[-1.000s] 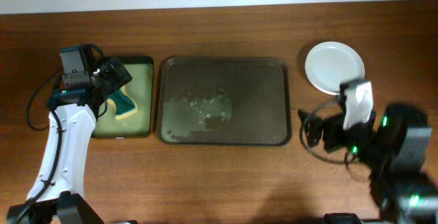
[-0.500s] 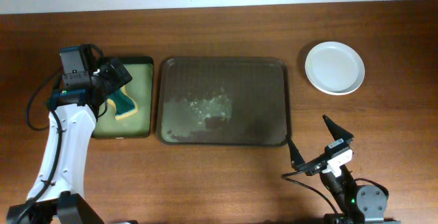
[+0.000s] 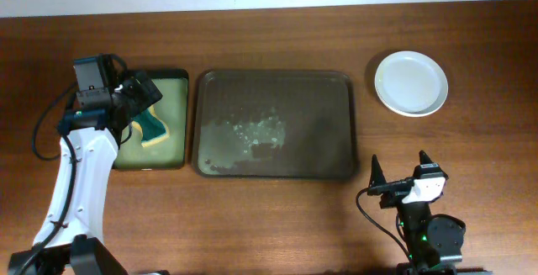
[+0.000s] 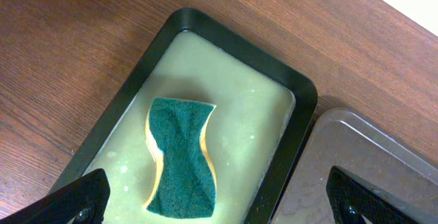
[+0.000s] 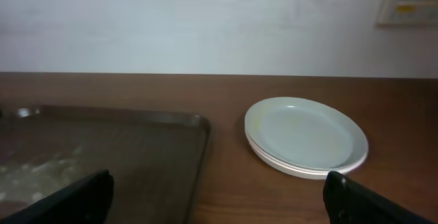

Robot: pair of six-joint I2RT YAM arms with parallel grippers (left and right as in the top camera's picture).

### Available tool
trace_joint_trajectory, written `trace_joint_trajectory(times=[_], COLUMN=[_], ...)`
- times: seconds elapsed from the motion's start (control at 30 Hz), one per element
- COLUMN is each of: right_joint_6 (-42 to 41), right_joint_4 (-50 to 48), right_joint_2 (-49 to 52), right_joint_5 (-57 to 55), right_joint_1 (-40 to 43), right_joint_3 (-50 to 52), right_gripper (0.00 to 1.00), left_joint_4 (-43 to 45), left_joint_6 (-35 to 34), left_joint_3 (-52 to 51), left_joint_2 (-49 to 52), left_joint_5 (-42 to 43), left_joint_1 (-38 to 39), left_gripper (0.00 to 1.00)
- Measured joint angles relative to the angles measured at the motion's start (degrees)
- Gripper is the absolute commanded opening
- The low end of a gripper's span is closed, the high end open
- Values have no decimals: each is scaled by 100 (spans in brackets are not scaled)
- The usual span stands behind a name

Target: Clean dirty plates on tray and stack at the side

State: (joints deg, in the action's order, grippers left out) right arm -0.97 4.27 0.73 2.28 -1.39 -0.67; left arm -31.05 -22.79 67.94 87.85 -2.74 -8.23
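Note:
The white plates (image 3: 410, 82) sit stacked on the table to the right of the dark brown tray (image 3: 340, 124); they also show in the right wrist view (image 5: 306, 136). The tray holds no plates, only wet smears near its middle; its far right corner shows in the right wrist view (image 5: 171, 155). My left gripper (image 3: 141, 100) is open above a green and yellow sponge (image 4: 181, 157), holding nothing. My right gripper (image 3: 399, 174) is open and empty at the table's front edge, pointing toward the plates.
The sponge lies in a small black-rimmed tray with greenish inside (image 3: 172, 90), left of the brown tray; its rim also shows in the left wrist view (image 4: 291, 148). A pale wall stands behind the table.
My right arm has drawn back from beside the plates to the table's front edge, its gripper open. The left arm and the plates have not moved.

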Motion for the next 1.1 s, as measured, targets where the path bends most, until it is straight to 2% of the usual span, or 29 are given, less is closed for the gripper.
trace_joint_trajectory(times=[1.1], right_joint_6=[96], right_joint_4=[2], right_joint_2=[0], right_joint_5=[-101], right_joint_1=[0], right_joint_3=[0], right_gripper=[98], left_joint_4=[-197], left_joint_6=[2], left_joint_3=[0], left_joint_2=[0], left_joint_5=[-70], left_joint_1=[0], left_gripper=[99])
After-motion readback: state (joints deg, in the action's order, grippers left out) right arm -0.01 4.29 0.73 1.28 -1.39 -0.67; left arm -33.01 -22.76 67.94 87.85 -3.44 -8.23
